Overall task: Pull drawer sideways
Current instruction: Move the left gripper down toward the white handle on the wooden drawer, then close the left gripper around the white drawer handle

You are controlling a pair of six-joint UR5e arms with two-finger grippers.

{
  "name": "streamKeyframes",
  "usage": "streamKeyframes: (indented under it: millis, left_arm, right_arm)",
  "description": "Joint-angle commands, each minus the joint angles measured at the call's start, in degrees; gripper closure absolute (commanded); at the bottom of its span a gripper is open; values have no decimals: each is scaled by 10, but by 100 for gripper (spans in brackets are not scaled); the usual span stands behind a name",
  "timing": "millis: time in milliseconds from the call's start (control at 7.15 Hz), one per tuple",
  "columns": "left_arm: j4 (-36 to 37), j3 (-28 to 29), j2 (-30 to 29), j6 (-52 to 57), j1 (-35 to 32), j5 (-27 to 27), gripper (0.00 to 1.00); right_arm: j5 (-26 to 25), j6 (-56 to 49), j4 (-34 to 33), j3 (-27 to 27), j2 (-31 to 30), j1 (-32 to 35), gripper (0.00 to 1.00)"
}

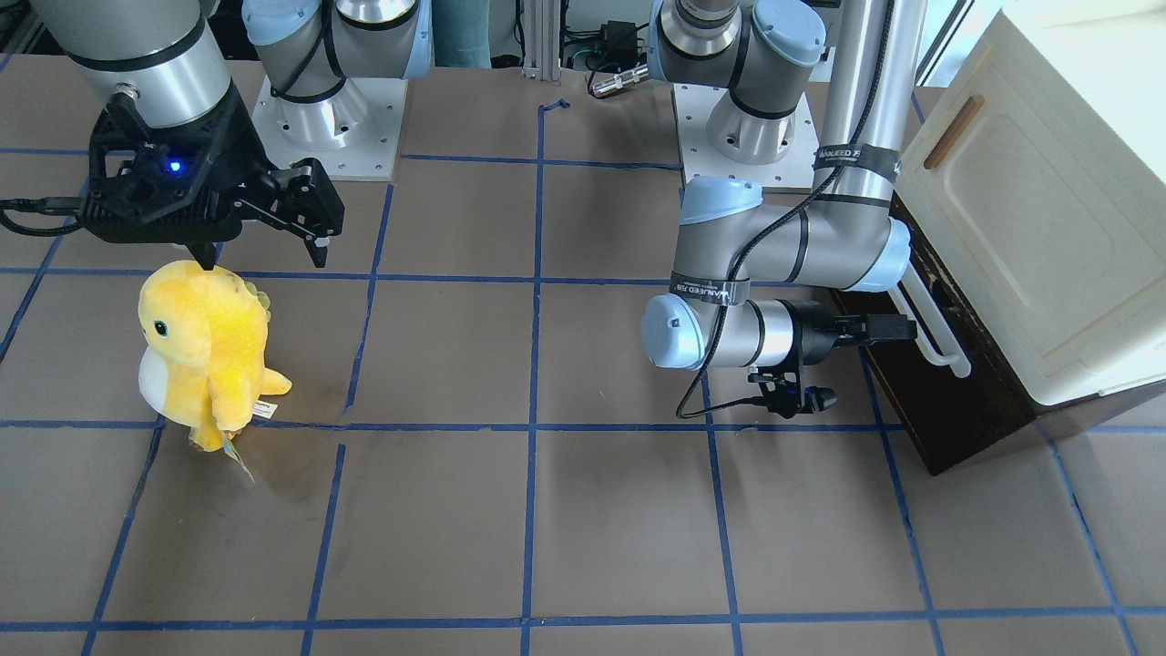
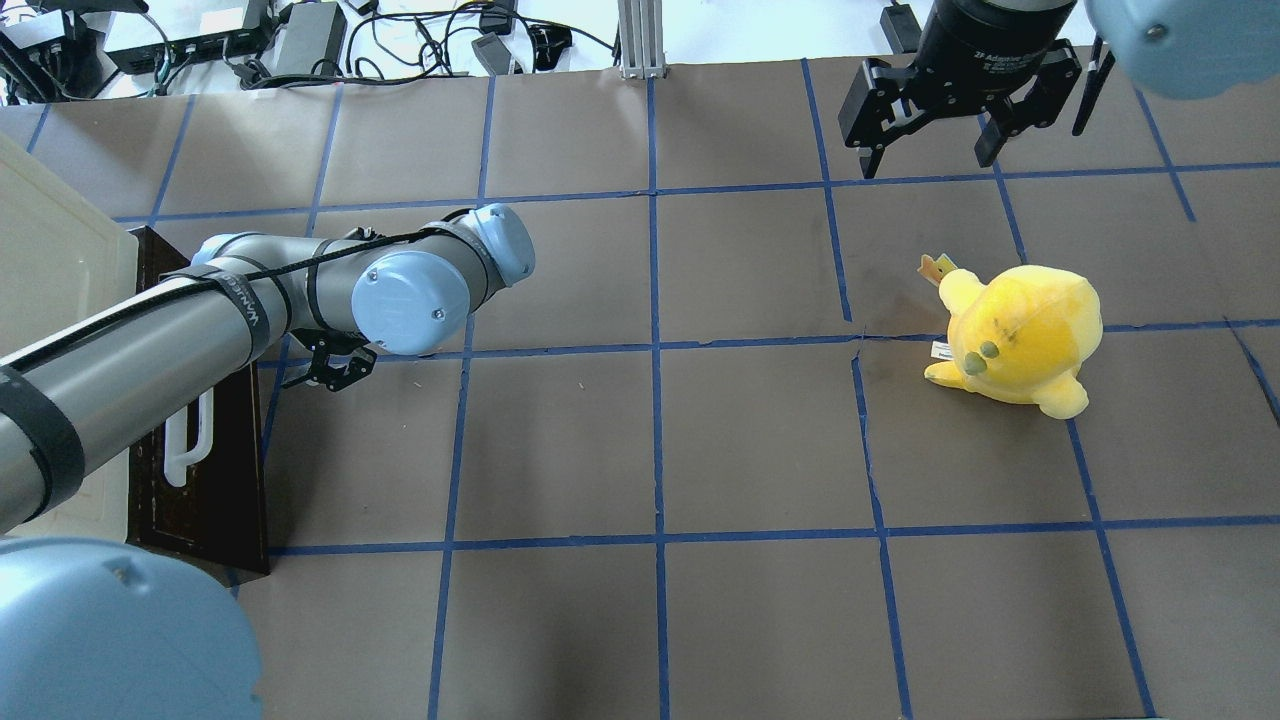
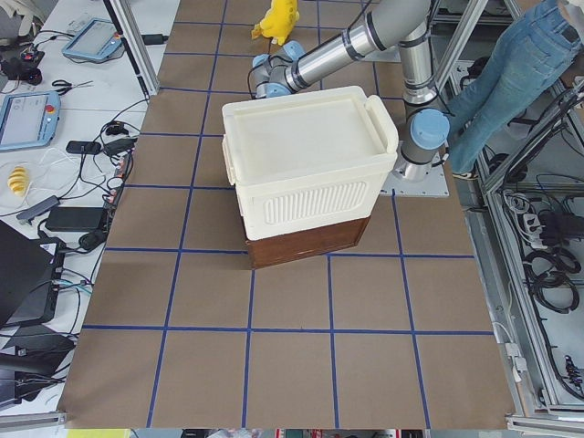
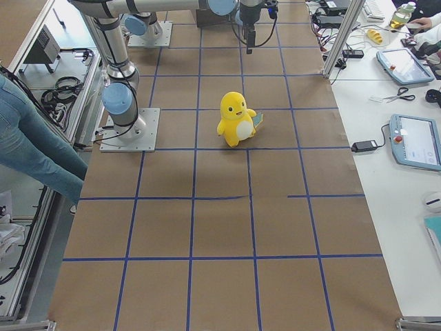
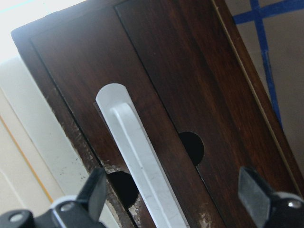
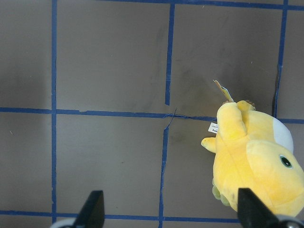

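The dark-brown drawer (image 1: 952, 415) sits under the cream-white cabinet (image 1: 1029, 200) at the table's end on my left. Its white bar handle (image 1: 936, 337) runs along the front. My left gripper (image 1: 902, 328) is open at the handle. In the left wrist view the handle (image 5: 142, 161) lies between the two spread fingertips (image 5: 95, 192) against the drawer front (image 5: 190, 85), and the jaws do not touch it. My right gripper (image 1: 264, 251) is open and empty, hovering above the table just behind a yellow plush. The drawer also shows in the overhead view (image 2: 215, 480).
A yellow plush toy (image 1: 205, 346) stands upright on the brown paper-covered table on my right side, also in the overhead view (image 2: 1020, 335). The cabinet has a small brown handle (image 1: 953, 132). A person in jeans (image 3: 511, 73) stands behind the robot bases.
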Motion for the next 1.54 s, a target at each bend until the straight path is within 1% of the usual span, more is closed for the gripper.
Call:
streamKeyframes:
  millis: [0, 140, 280, 419, 559, 699, 839, 978, 1258, 1398]
  left_arm:
    - [-4, -5, 4, -7, 17, 0, 0]
    - [-12, -7, 8, -14, 17, -4, 4]
    - [-57, -8, 12, -50, 17, 2, 6]
    - [-76, -8, 14, -64, 17, 3, 7]
    - [-78, -8, 15, -64, 17, 2, 9]
    - [-81, -7, 15, -63, 17, 3, 18]
    - [-82, -6, 15, -58, 17, 3, 37]
    - [-88, -6, 15, -57, 17, 4, 47]
    - [-91, -7, 14, -58, 17, 7, 72]
    - [-98, -7, 15, -58, 17, 7, 79]
  right_arm:
    - [0, -1, 0, 0, 0, 0, 0]
    - [0, 0, 0, 0, 0, 0, 0]
    - [0, 0, 0, 0, 0, 0, 0]
    - [0, 0, 0, 0, 0, 0, 0]
    - [0, 0, 0, 0, 0, 0, 0]
    - [0, 0, 0, 0, 0, 0, 0]
    - [0, 0, 0, 0, 0, 0, 0]
    - [0, 0, 0, 0, 0, 0, 0]
    - [0, 0, 0, 0, 0, 0, 0]
    - [0, 0, 0, 0, 0, 0, 0]
